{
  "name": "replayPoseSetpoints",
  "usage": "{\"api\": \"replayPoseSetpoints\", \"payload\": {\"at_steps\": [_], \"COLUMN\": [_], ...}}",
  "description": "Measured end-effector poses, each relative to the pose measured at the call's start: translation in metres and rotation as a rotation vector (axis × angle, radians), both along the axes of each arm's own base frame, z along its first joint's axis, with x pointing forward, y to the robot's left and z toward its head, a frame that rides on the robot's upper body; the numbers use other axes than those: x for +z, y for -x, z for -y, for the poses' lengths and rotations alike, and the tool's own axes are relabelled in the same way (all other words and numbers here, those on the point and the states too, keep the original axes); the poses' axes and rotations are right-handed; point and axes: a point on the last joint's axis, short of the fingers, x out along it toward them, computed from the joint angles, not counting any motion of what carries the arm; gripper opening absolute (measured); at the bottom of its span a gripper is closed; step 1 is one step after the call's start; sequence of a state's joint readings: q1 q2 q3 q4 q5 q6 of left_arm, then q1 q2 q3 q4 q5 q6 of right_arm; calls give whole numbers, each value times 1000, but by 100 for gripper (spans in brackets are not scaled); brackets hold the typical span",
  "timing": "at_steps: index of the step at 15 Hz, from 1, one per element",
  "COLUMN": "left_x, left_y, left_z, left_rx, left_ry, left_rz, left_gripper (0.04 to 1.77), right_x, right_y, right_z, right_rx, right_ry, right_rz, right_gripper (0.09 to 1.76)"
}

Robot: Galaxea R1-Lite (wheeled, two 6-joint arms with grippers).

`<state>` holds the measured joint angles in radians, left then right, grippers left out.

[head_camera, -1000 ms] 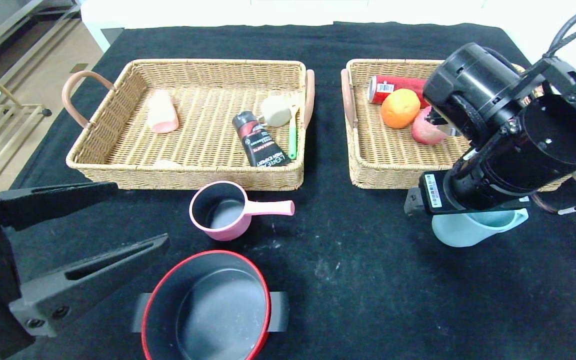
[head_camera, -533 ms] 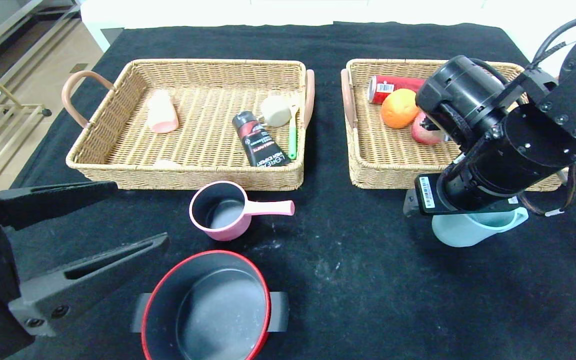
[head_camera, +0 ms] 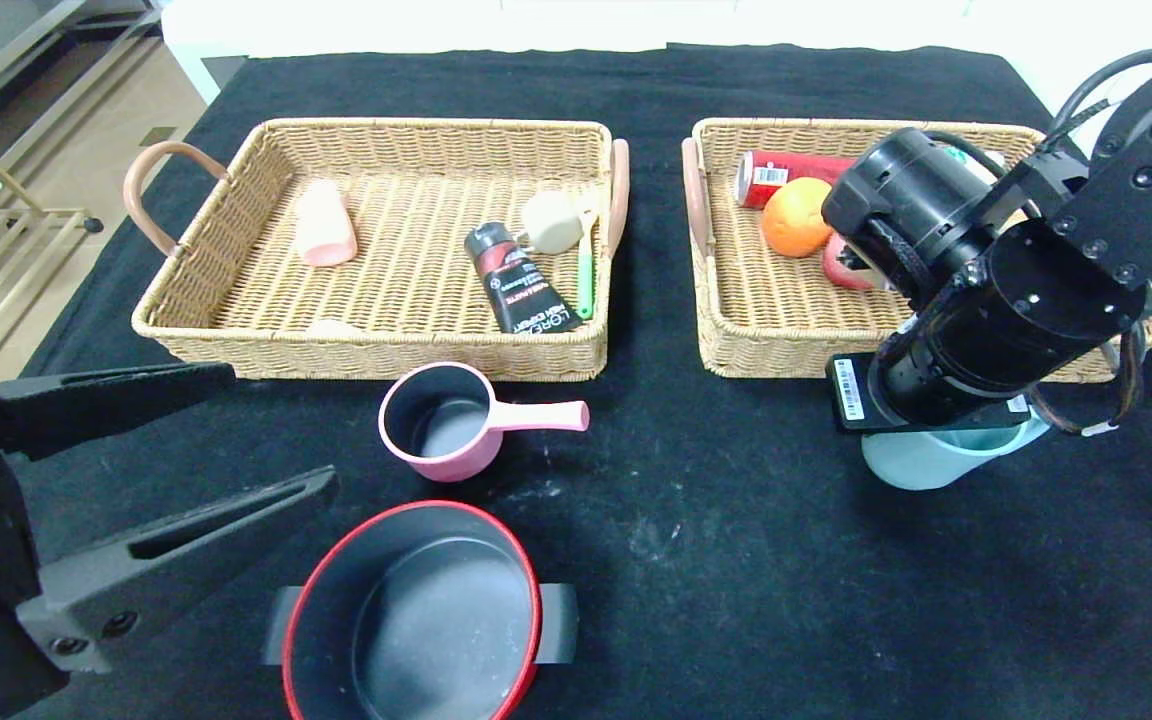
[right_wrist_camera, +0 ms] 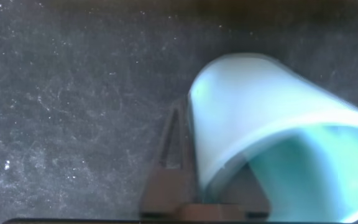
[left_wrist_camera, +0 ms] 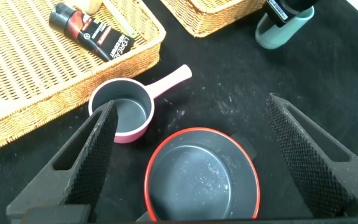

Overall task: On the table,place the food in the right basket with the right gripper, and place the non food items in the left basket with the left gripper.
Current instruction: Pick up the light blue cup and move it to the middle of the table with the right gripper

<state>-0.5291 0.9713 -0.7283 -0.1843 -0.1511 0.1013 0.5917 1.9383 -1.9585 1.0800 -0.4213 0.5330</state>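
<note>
A light blue cup [head_camera: 921,468] stands on the black table in front of the right basket [head_camera: 766,360]. My right gripper [right_wrist_camera: 210,149] is down on it, one finger outside the wall and one inside, shut on the rim of the cup [right_wrist_camera: 260,106]. The right basket holds a red can [head_camera: 771,172], an orange [head_camera: 796,218] and an apple [head_camera: 841,265]. The left basket [head_camera: 376,340] holds a pink cup [head_camera: 324,222], a black tube [head_camera: 516,280], a cream mug [head_camera: 551,220] and a green spoon [head_camera: 586,280]. My left gripper [head_camera: 276,430] is open and empty at the near left.
A pink saucepan [head_camera: 446,420] stands in front of the left basket. A red-rimmed pot [head_camera: 416,620] sits at the near edge, under my left gripper [left_wrist_camera: 191,124] in the left wrist view. The table's right edge is close behind my right arm.
My right arm has dropped lower and swung a little left over the light blue cup; the cup has shifted slightly left. The left arm has not moved.
</note>
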Motion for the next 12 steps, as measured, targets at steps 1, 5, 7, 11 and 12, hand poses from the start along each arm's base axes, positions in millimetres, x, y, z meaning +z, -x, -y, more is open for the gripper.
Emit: {"api": "replayPoseSetpoints", "payload": {"at_steps": [1, 5, 7, 11, 12], "left_x": [0, -1, -1, -1, -1], "left_y": [0, 0, 0, 0, 0], "left_z": [0, 0, 0, 0, 0], "left_rx": [0, 0, 0, 0, 0], "left_ry": [-1, -3, -4, -3, -3], "left_rz": [-1, -3, -4, -3, -4], "left_gripper": [172, 172, 172, 172, 172], "right_x": [0, 0, 0, 2, 6], "right_y": [-1, -1, -1, 3, 8], "right_z": [1, 1, 1, -1, -2], "right_rx": [-3, -4, -5, 7, 20], "right_ry": [1, 0, 0, -5, -10], "right_rz": [-1, -1, -2, 2, 10], "right_gripper": [20, 20, 20, 20, 20]}}
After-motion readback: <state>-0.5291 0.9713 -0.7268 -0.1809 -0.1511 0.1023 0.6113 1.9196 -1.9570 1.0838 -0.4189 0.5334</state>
